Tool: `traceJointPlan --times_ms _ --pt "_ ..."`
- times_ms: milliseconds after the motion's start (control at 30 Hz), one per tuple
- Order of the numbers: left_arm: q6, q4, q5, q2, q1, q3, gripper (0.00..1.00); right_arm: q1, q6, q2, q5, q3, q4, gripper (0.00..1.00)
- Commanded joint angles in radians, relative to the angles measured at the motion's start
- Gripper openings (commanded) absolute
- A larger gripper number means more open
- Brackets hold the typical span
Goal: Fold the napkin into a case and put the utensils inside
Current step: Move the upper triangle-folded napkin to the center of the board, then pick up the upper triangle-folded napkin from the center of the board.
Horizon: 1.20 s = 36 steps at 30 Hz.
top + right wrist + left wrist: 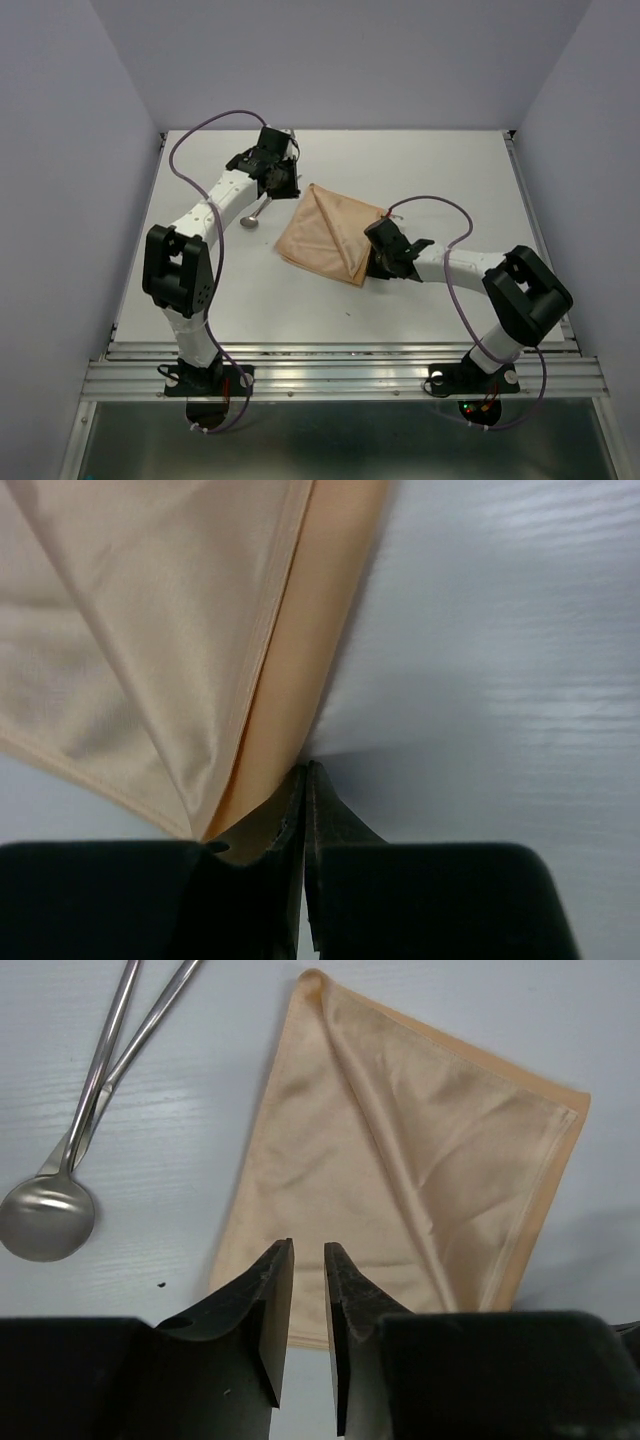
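The peach-orange napkin (325, 235) (400, 1160) (150, 630) lies folded flat on the table with a diagonal crease. My left gripper (287, 187) (308, 1247) hovers over its far-left corner, jaws a little open with nothing between them. To the left of it lie the utensils: a spoon (251, 220) (45, 1218) and a second thin silver handle (150, 1020) crossing the spoon's handle. My right gripper (376, 260) (306, 767) is shut, its tips touching the napkin's near-right edge. Whether cloth is pinched between them does not show.
The white table (450, 170) has a metal rail along its near edge (340, 378). Grey walls enclose the left, right and back. The purple cables (200, 135) loop above both arms.
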Motion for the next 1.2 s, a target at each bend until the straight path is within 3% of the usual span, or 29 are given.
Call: traceJointPlan --times_ms 0,100,267,333,400,567,867,1167 --pt "-0.003 0.011 -0.042 -0.082 -0.031 -0.027 0.32 0.049 0.078 0.000 -0.051 0.004 -0.025 0.05" --pt "0.001 0.019 -0.053 -0.084 -0.069 -0.046 0.40 0.049 0.067 -0.070 0.047 -0.015 -0.060 0.08" --pt "0.023 0.035 -0.119 -0.075 -0.173 -0.070 0.61 -0.131 0.017 -0.191 0.068 -0.094 -0.088 0.15" --pt "0.032 0.051 -0.123 -0.073 -0.241 -0.091 0.70 -0.194 -0.017 -0.210 0.055 -0.110 -0.089 0.27" --pt "0.041 0.068 -0.134 -0.062 -0.303 -0.105 0.72 -0.280 -0.046 -0.224 0.034 -0.127 -0.086 0.34" --pt "0.049 0.071 -0.206 -0.006 -0.443 -0.109 0.72 -0.395 -0.092 -0.234 0.008 -0.130 -0.088 0.46" --pt "0.049 0.054 -0.286 0.122 -0.604 -0.089 0.71 -0.621 -0.152 -0.276 -0.106 -0.131 -0.068 0.50" --pt "0.002 0.022 -0.409 0.202 -0.658 -0.081 0.68 -0.630 -0.172 -0.262 -0.135 -0.119 -0.063 0.51"
